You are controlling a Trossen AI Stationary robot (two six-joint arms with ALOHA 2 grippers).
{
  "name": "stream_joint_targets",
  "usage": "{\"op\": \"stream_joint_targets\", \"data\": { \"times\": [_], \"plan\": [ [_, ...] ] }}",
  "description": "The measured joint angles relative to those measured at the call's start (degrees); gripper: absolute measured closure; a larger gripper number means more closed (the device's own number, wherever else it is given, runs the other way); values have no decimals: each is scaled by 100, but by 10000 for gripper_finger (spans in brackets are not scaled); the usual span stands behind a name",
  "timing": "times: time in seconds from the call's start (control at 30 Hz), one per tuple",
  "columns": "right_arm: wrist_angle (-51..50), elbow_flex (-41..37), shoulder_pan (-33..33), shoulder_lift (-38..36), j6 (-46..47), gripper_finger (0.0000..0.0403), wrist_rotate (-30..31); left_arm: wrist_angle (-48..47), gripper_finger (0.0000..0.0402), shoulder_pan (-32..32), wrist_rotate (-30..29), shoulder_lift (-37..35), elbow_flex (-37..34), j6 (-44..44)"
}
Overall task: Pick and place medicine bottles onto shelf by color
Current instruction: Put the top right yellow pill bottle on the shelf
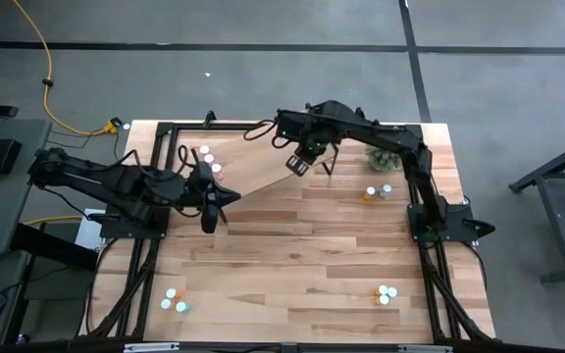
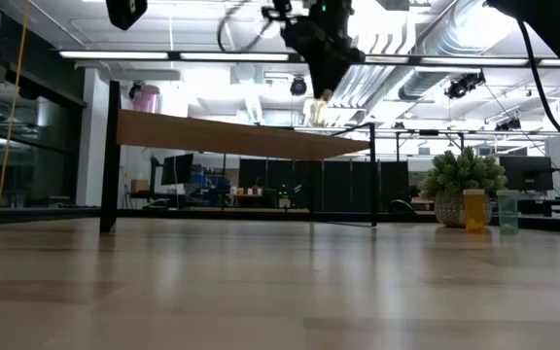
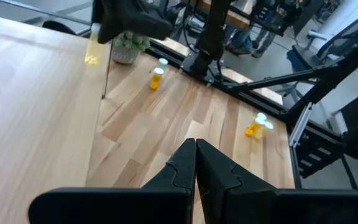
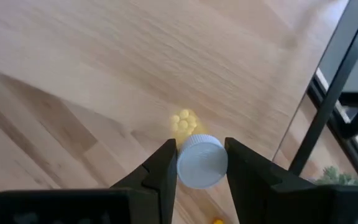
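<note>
The shelf (image 1: pixel 233 162) stands at the tabletop's (image 1: pixel 292 255) far left, with a few bottles (image 1: pixel 207 157) on it. The right end effector (image 1: pixel 303 162) hangs above its right end, closed on a bottle (image 4: pixel 201 160). Farther right sits a plant (image 1: pixel 383 159); just before it, apparently two bottles (image 1: pixel 378 192). More clusters lie near-left (image 1: pixel 174 300) and near-right (image 1: pixel 385 293).

Robotics lab or open industrial workspace with a robot test bench.

A wood-plank tabletop (image 1: pixel 292 245) on a black metal frame (image 1: pixel 135 284) fills the centre of the high view, standing on a grey concrete floor (image 1: pixel 263 69) with a yellow cable (image 1: pixel 52 88) at upper left. The low view shows exposed silver ductwork (image 2: pixel 426 39) and strip lights (image 2: pixel 163 55) across the top, dark desks and monitors (image 2: pixel 178 170) mid-frame. An office chair (image 3: pixel 347 37) appears at upper right of the left wrist view.
</note>
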Motion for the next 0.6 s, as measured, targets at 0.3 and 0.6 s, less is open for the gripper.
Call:
{"op": "stream_joint_targets", "data": {
  "times": [0.3,0.6],
  "plan": [
    [30,-299,-319,-4,25,297,-238,19,402,-1,43,38,-2,-45],
    [103,-318,-344,-15,-163,297,-326,28,402,-1,44,38,-2,-43]
  ]
}}
